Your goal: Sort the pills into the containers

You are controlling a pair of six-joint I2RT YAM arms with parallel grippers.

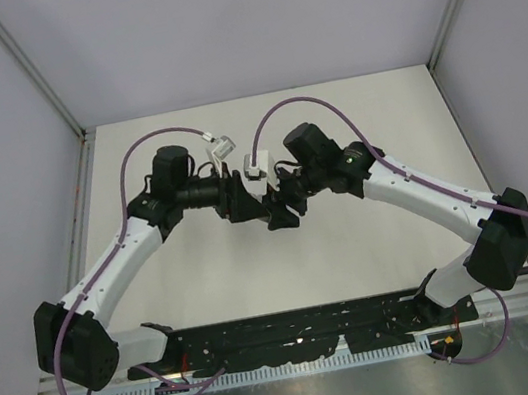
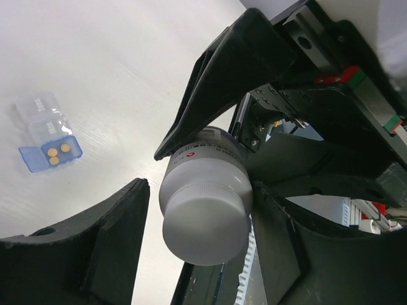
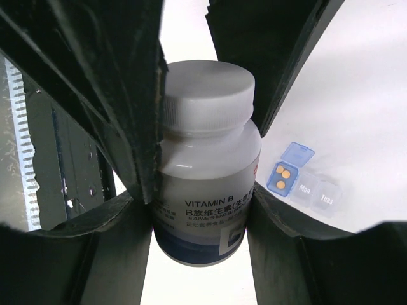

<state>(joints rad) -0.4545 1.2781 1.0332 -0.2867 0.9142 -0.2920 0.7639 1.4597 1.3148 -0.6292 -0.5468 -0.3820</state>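
A vitamin bottle (image 3: 206, 190) with a white cap (image 2: 205, 223) and a dark blue band at its base hangs above the table. My right gripper (image 3: 200, 210) is shut on its body. My left gripper (image 2: 203, 213) stands open around the cap, with a gap showing between its left finger (image 2: 95, 254) and the cap. In the top view the two grippers, left (image 1: 251, 208) and right (image 1: 281, 210), meet at mid-table and hide the bottle. On the table lies a clear pill box (image 2: 44, 121) (image 3: 315, 190); its open blue compartment (image 3: 284, 178) holds three orange pills (image 2: 58, 152).
The pill box has further clear compartments marked Mon. and Tues (image 3: 327, 197). A black base rail (image 1: 297, 334) with a white toothed strip runs along the near edge. White walls (image 1: 42, 143) close in the left, right and back of the table.
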